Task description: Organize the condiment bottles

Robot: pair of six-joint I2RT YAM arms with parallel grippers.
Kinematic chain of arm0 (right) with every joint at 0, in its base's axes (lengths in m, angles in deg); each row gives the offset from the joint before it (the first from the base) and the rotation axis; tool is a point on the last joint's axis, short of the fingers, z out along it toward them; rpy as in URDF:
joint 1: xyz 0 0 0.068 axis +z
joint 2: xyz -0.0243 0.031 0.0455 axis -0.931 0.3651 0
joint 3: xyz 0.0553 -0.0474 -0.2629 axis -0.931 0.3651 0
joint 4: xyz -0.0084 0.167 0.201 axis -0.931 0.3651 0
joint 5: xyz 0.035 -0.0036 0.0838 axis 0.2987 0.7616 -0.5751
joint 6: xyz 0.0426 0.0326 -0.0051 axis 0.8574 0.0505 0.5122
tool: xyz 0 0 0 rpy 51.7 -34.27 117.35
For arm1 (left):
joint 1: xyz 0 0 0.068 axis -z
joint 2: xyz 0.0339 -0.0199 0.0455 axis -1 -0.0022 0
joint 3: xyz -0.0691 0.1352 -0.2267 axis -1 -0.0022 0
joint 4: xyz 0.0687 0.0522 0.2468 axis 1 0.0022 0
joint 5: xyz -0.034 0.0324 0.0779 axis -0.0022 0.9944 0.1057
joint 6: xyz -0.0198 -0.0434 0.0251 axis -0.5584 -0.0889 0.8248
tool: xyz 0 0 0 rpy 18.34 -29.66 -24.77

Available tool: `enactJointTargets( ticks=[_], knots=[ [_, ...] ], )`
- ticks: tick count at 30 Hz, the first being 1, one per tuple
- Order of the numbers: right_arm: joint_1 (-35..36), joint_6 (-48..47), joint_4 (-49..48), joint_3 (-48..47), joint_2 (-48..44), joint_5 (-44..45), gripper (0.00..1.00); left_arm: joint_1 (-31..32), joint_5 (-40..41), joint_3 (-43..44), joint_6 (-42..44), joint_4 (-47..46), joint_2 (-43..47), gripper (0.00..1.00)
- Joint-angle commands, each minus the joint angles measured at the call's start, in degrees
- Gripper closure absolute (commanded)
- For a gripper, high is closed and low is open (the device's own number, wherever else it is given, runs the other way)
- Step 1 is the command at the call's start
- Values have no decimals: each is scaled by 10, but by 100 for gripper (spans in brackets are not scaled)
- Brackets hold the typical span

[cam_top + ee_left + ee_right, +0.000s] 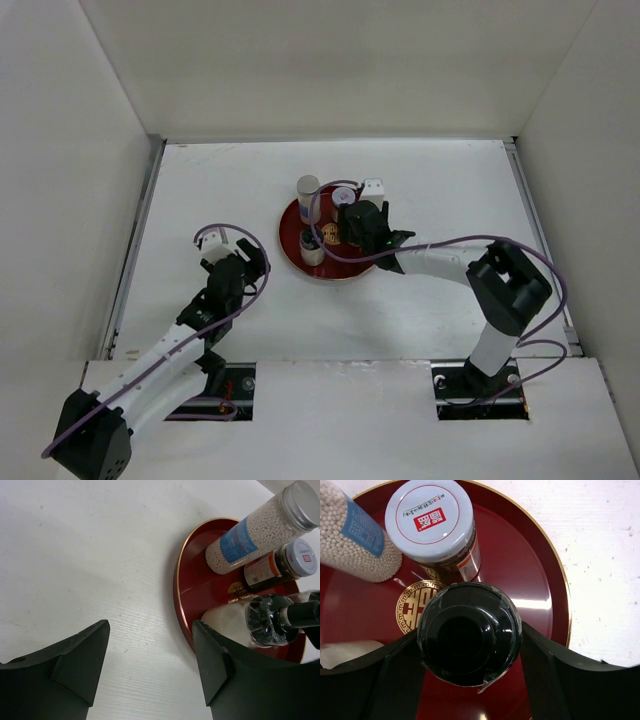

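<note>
Your right pincer pinches a dark-capped bottle by its cap over the red plate, just beside the brown jar. You're probably grouping bottles there. Left pincer is spread and empty over the desk, left of the plate.

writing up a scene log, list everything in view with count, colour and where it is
tall bead cylinder: 1, whitish beads, blue label, grey cap; on the plate's far edge
brown jar: 1, brown, pale lid with red mark; on the plate, beside the cylinder
dark-capped bottles: 2, pale bodies, black caps; one over the plate, cap between the right arm's jaws, one on the plate's near left
plate: 1, red, gold rim and gold centre emblem; middle of the table
table: 1, white; under everything
walls: white; on three sides of the table
cables: purple; one along each arm
left arm: 1, black and white; near left, jaws open and empty over bare table
right arm: 1, black and white; reaching to the plate, jaws closed on the bottle cap
</note>
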Motion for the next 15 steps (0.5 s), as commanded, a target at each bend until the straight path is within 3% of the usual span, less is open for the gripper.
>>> enactJointTargets(
  ticks=[1, 2, 7, 15],
  knots=[
    [3, 5, -49, -16, -11, 17, 27, -9, -28, 6, -9, -21, -16, 34],
    [6, 2, -47, -13, -16, 18, 18, -11, -32, 7, -9, -21, -18, 33],
    [10, 7, -49, 21, -78, 27, 1, -12, -44, 1, -9, -35, -19, 27],
    [-30, 18, -65, 190, -314, 57, 0, -19, -52, 0, -9, -32, -15, 25]
  ],
)
